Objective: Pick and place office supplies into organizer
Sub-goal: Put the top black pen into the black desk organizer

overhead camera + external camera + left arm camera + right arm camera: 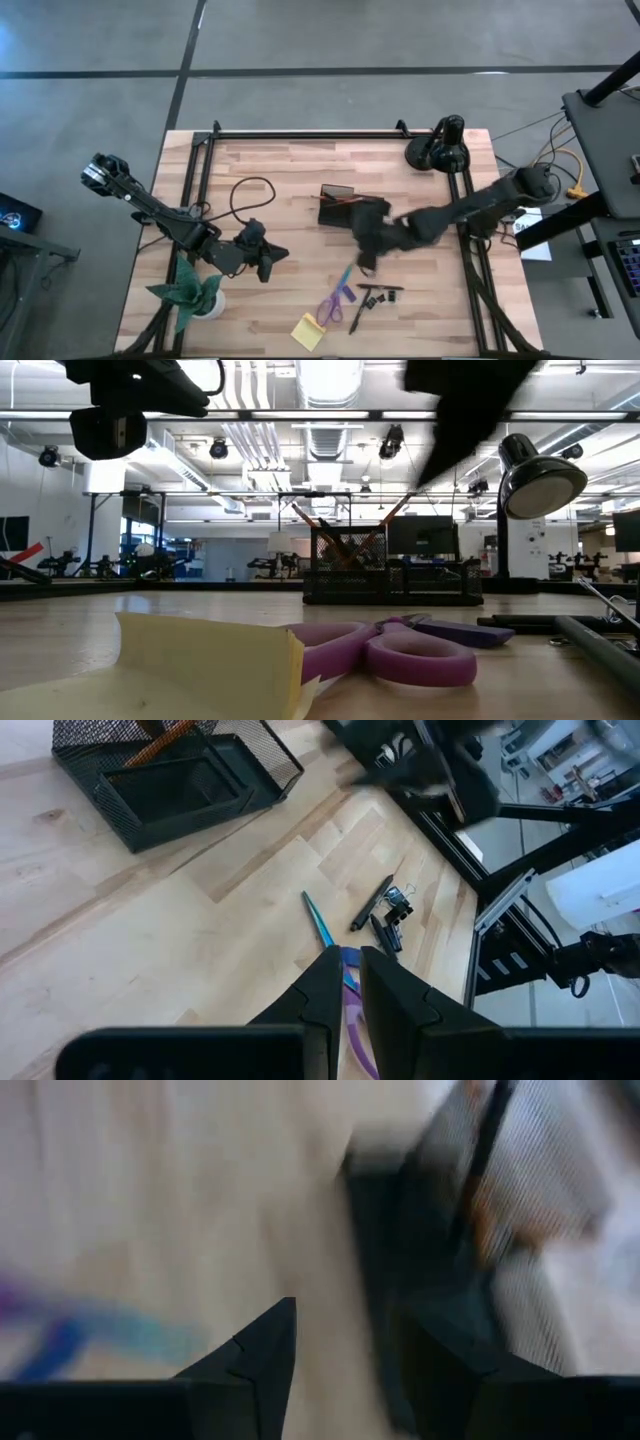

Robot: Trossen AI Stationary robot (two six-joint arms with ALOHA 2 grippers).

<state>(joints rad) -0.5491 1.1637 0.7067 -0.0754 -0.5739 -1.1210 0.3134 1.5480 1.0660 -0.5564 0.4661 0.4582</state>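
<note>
The dark mesh organizer point(338, 205) point(180, 780) stands mid-table with orange pencils point(330, 530) leaning inside it. Purple-handled scissors point(335, 300) point(400, 650), a yellow sticky-note pad point(308, 331) point(200, 660), a black pen point(360, 312) point(372, 903) and small black clips point(382, 293) point(395, 910) lie flat near the table's near edge. My right gripper point(365, 255) point(345, 1315) hovers open and empty between the organizer and the scissors. My left gripper point(265, 258) point(348, 960) waits shut and empty, left of the organizer.
A round black lamp base point(440, 145) stands at the far right corner, its head point(540, 480) over the table. A green paper plant point(190, 290) sits at the near left. A black cable point(245, 190) loops left of the organizer. Bare wood lies between plant and scissors.
</note>
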